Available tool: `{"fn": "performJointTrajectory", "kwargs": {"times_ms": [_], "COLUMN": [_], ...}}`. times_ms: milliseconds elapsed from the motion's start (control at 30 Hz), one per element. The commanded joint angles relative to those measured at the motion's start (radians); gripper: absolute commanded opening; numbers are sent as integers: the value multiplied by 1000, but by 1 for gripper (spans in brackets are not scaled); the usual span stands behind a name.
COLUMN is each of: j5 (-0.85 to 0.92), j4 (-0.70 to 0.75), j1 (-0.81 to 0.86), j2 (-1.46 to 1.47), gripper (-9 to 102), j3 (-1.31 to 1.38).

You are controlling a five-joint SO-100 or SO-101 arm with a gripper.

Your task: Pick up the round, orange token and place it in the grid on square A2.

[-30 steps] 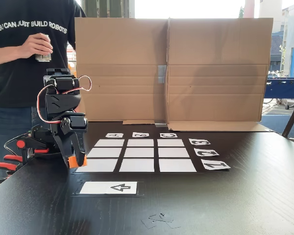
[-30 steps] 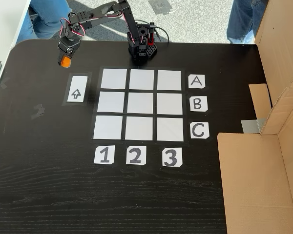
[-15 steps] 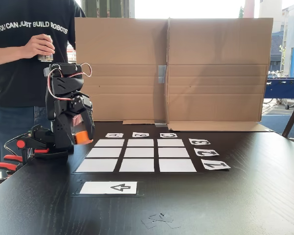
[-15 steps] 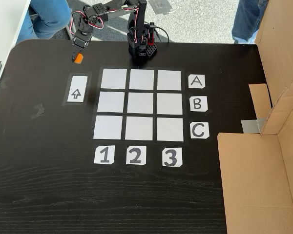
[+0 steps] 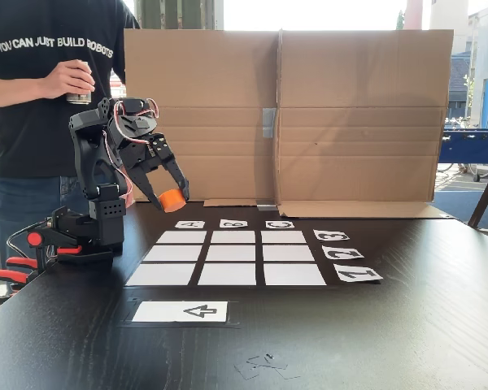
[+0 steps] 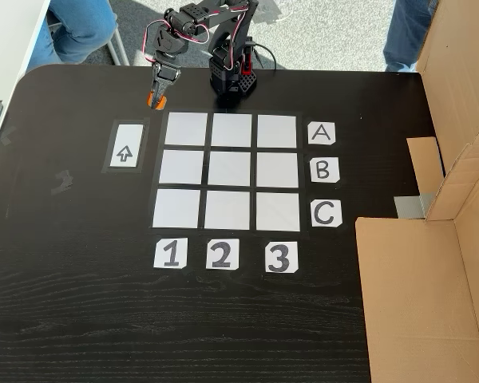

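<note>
We carry the token in the air, gripped between the closed fingers, at upper left of the frame.

In our judgement transport is under way: next we must swing over the grid to square A2, lower and release. The dark bench is backed by a cardboard screen; a person stands behind.

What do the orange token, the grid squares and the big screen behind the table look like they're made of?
The token, clamped in the gripper, looks like moulded plastic: a uniform bright orange with a slight sheen. The grid squares seem to be plain matt white paper, lying flat with crisp cut edges. The screen is almost certainly corrugated cardboard: brown, creased at a fold and taped at the seam.
</note>
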State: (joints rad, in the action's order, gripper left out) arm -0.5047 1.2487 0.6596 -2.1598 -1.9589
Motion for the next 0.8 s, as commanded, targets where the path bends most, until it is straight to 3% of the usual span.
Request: {"fn": "performJointTrajectory", "kwargs": {"times_ms": [0,400,767], "j5": [25,123,192], "j4": [58,288,282], "j1": [-58,-259,-399], "j2": [-81,-224,-288], "gripper": [0,0,0], "j3": [-11,-80,-290]}}
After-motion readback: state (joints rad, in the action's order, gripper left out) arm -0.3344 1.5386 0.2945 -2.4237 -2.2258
